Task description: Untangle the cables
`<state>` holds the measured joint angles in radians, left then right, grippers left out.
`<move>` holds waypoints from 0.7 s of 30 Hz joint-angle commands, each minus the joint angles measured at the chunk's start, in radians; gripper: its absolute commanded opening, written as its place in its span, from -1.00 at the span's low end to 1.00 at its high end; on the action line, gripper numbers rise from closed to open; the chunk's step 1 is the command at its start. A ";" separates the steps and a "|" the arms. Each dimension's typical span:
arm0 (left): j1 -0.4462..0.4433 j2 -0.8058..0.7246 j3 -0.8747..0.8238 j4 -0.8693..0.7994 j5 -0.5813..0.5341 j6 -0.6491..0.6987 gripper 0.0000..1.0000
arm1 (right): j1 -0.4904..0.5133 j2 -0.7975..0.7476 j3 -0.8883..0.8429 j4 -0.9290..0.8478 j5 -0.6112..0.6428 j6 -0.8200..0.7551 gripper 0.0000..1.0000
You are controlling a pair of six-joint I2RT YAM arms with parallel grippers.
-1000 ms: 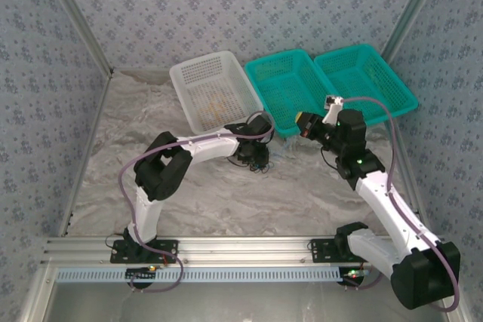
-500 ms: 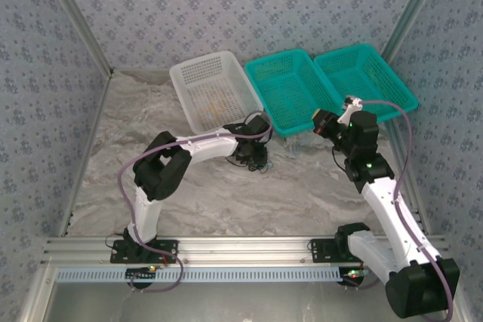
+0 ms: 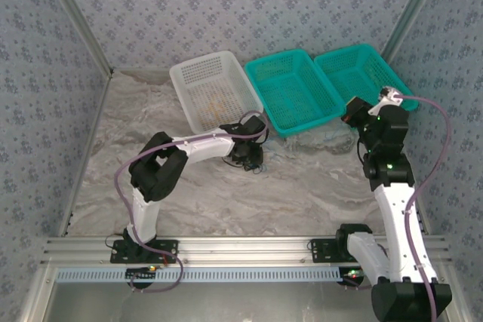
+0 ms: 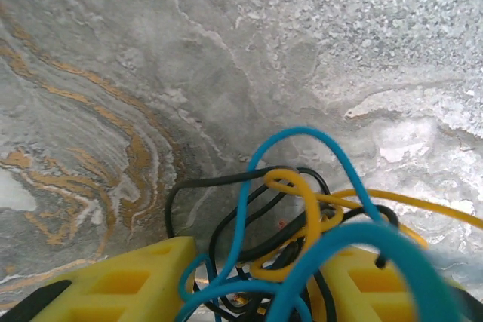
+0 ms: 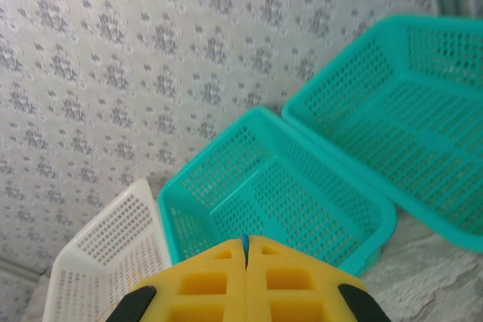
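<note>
The cables [image 4: 311,213] are a clump of thin blue, yellow and black wires lying looped on the marbled table. In the top view the clump [image 3: 258,164] sits just in front of the white basket. My left gripper [image 4: 260,262] straddles it, its yellow fingers part way apart with the tangle bunched between them and touching both. My right gripper [image 3: 349,115] is raised at the right, near the teal baskets. Its fingers [image 5: 204,284] are pressed together in the right wrist view, with a sliver of blue cable [image 5: 244,241] pinched at their tips.
A white basket [image 3: 198,62] stands at the back, with two teal baskets [image 3: 283,56] [image 3: 361,48] to its right. The right wrist view looks over the nearer teal basket [image 5: 226,209] toward the patterned wall. A metal rail runs along the near edge.
My right arm has swung right and straightened, carrying its shut gripper away from the clump toward the far teal basket. The left gripper has stayed on the clump and shifted slightly.
</note>
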<state>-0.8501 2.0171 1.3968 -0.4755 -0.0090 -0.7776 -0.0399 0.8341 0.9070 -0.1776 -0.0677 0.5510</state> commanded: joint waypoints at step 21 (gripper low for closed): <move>0.050 -0.098 -0.119 -0.009 -0.039 -0.067 -0.10 | -0.225 -0.061 0.168 0.035 0.126 -0.084 -1.00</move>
<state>-0.8112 1.9518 1.2984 -0.4507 -0.0162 -0.8169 -0.2359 0.7723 1.0389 -0.1925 0.0341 0.4767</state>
